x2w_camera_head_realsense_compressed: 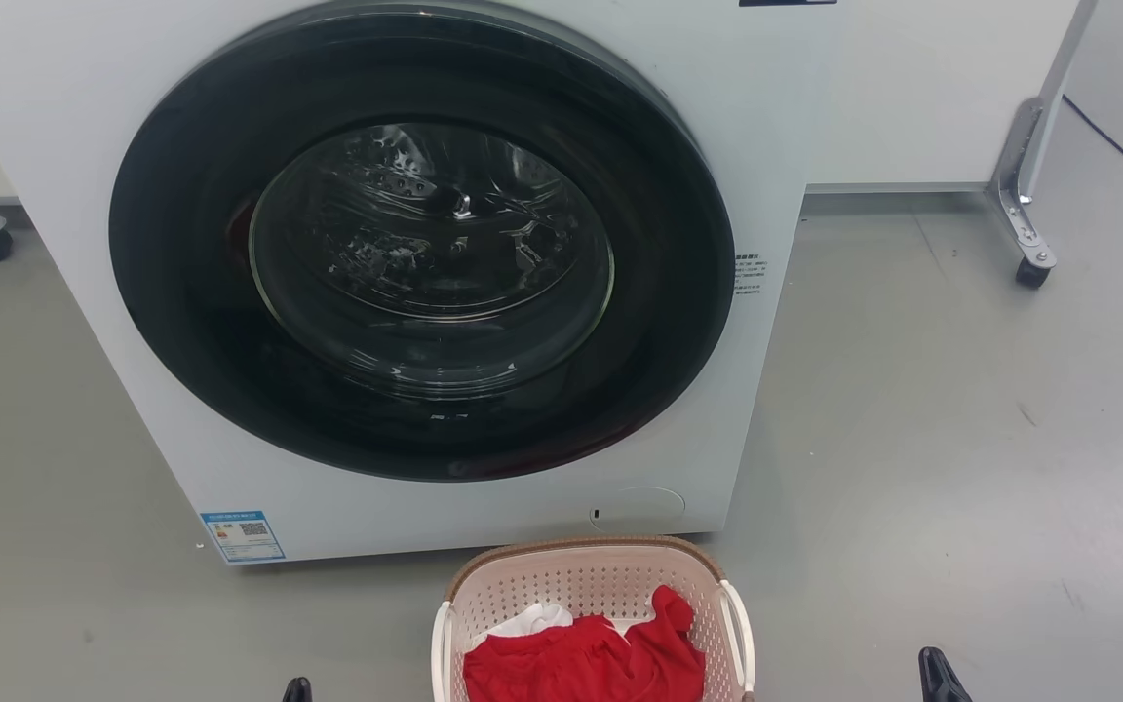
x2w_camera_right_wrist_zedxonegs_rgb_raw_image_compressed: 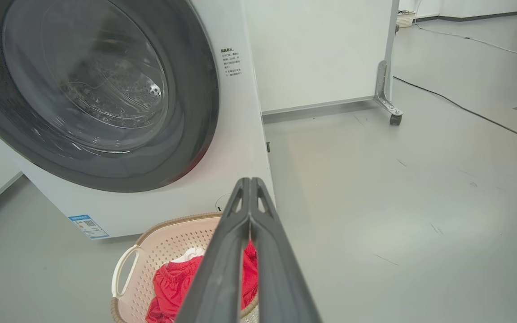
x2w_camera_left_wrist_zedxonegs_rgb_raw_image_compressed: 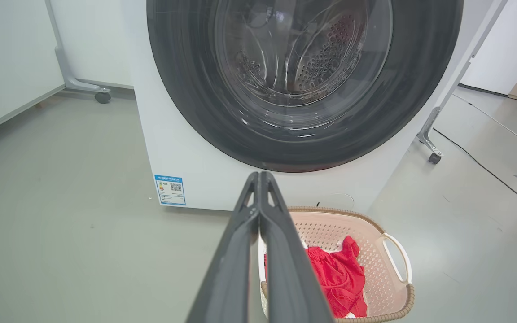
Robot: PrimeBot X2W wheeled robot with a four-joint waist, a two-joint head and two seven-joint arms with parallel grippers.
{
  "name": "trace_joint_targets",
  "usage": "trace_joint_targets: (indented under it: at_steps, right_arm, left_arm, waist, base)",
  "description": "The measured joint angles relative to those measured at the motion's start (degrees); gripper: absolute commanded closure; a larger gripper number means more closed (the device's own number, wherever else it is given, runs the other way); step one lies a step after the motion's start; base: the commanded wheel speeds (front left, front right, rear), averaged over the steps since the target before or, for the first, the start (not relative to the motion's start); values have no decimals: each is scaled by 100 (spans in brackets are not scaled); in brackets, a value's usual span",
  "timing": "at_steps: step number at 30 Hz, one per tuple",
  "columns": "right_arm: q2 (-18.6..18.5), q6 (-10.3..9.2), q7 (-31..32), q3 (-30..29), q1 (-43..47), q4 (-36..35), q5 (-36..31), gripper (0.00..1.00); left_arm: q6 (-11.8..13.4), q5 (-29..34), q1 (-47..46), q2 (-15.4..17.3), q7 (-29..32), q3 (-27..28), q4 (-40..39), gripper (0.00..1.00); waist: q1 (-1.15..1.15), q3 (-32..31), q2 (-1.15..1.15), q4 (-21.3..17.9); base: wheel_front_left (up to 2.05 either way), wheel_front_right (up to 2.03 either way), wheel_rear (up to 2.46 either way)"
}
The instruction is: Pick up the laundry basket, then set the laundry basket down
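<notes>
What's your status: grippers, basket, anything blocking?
Left gripper shut, empty. Right gripper shut, empty. Laundry basket on floor, ungripped, red and white clothes inside. Washer right behind it, door closed.

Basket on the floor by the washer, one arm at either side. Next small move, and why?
Probably open both end effectors. The left end effector and right end effector each show fingers pressed together, holding nothing, while the laundry basket sits on the floor between them, its white handles ungrasped. Shut fingers likely cannot take a handle.
</notes>
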Motion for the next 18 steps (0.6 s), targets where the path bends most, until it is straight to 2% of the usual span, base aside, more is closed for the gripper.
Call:
trace_joint_targets:
  at_steps: [18]
  right_arm:
    - [115, 266, 372, -420, -246, 210, 1552, 100]
  left_arm:
    - [-248, -1563, -200, -13, 425, 277, 165, 100]
  waist:
    - [0, 16, 0, 17]
  base:
    - [0, 0, 0]
